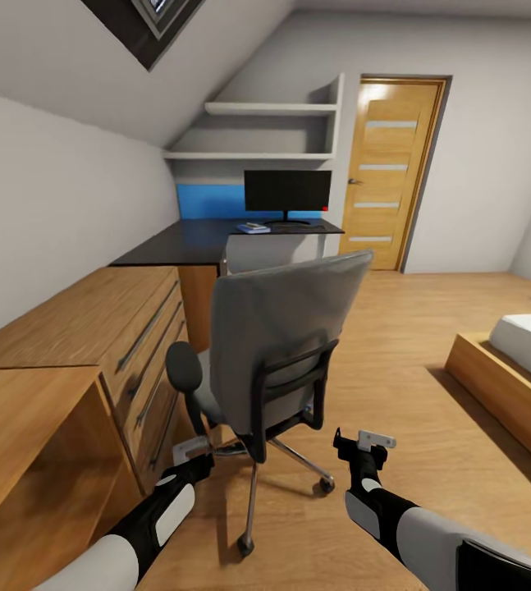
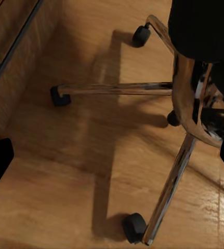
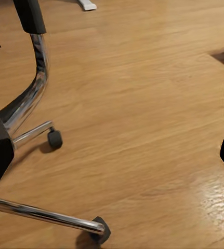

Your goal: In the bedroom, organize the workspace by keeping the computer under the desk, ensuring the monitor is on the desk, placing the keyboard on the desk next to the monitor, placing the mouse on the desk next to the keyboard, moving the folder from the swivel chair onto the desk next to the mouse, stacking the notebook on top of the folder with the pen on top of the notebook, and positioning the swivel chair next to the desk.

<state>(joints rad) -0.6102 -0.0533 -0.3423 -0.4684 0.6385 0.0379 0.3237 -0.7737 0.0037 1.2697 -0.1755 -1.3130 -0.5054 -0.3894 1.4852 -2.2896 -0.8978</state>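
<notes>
The swivel chair [image 1: 275, 345] stands in the middle of the floor with its grey back towards me, some way short of the desk [image 1: 179, 244]. On the glossy black top stand the monitor [image 1: 287, 192] and, left of its stand, the blue folder [image 1: 253, 229]; something small lies on the folder, too small to tell. My left gripper [image 1: 189, 450] hangs low by the chair's chrome base [image 2: 169, 93], open. My right gripper [image 1: 375, 441] is low to the chair's right, open, near two casters [image 3: 54, 138]. Both are empty.
A light wooden drawer chest [image 1: 93, 328] runs along the left wall up to the desk. A bed [image 1: 515, 361] on a wooden frame is at the right. A wooden door [image 1: 390, 180] and wall shelves [image 1: 269, 131] are at the far end. Bare wooden floor [image 3: 143, 104] lies between chair and bed.
</notes>
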